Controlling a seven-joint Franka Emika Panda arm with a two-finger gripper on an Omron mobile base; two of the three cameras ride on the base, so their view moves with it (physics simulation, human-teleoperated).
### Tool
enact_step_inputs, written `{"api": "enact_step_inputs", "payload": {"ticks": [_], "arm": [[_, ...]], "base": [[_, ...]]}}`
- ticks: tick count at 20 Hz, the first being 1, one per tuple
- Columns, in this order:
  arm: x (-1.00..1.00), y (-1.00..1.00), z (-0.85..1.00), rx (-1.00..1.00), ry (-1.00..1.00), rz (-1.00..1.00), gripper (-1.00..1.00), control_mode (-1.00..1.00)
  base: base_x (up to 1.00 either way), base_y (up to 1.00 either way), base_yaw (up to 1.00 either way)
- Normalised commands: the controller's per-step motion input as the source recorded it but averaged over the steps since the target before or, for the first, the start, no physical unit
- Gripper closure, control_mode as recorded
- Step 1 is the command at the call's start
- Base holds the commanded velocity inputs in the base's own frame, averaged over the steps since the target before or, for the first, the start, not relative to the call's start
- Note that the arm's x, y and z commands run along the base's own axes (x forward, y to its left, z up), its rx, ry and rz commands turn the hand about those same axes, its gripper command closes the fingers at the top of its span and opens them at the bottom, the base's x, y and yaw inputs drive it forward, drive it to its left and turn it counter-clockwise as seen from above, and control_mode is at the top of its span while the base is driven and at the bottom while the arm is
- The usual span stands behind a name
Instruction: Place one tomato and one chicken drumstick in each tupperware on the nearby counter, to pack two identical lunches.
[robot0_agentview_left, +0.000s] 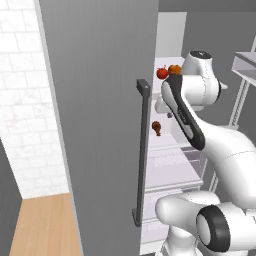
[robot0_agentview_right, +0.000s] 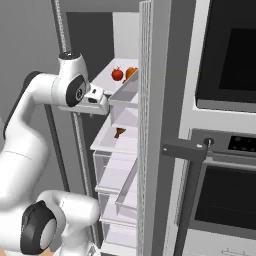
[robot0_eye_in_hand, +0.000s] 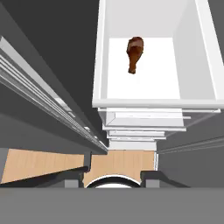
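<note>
White arm bent forward, gripper (robot0_eye_in_hand: 113, 177) open, pointing downward.

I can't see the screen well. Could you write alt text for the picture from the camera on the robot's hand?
Looking down into an open white fridge, a brown chicken drumstick lies alone on a white shelf, with more shelf edges stepped below it. Light wooden floor shows at the bottom, and a dark grey door edge runs along the left.

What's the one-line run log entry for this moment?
stage: at open fridge | gripper: open, empty | chicken drumstick: on fridge shelf | tomato: shelf above
</note>
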Motion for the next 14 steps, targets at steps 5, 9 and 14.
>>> {"api": "enact_step_inputs", "payload": {"ticks": [5, 9, 14], "arm": [[-0.20, 0.00, -0.10, 0.00, -0.03, 0.00, -1.00, -1.00], [-0.24, -0.52, -0.71, 0.06, 0.00, -0.03, -1.00, -1.00], [0.46, -0.05, -0.46, 0.01, 0.14, -0.02, -1.00, -1.00]], "base": [[0.00, 0.00, 0.00], [0.00, 0.00, 0.00], [0.00, 0.00, 0.00]]}}
